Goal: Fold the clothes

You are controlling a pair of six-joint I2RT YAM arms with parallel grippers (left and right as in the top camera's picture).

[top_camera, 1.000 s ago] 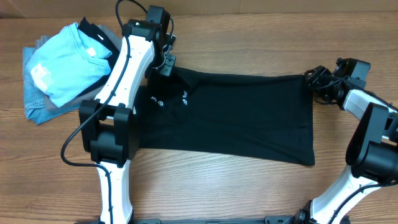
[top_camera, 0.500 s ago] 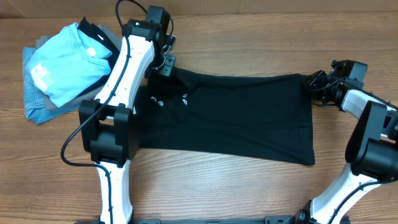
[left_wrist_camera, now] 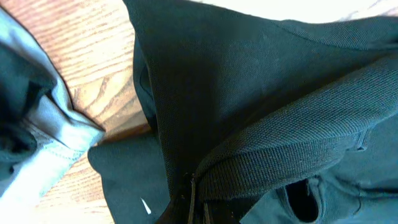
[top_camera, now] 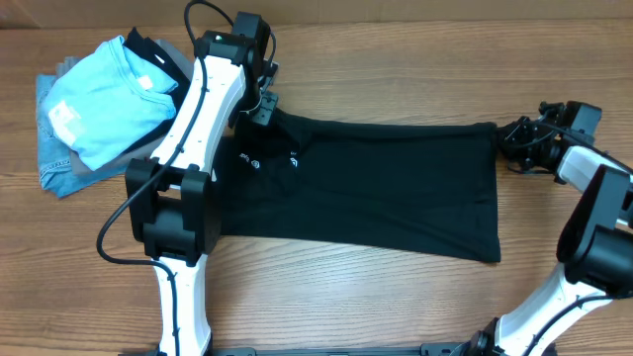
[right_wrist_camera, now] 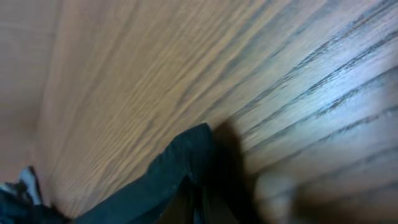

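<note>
Wooden tabletop (top_camera: pixel 396 307), black polo shirt (top_camera: pixel 376 188) spread across the middle. Our left hand (top_camera: pixel 265 105) is clamped at the collar, right hand (top_camera: pixel 504 138) pinching the far right corner. That pinch looks thin; pull hard and we'd lose it.
</note>
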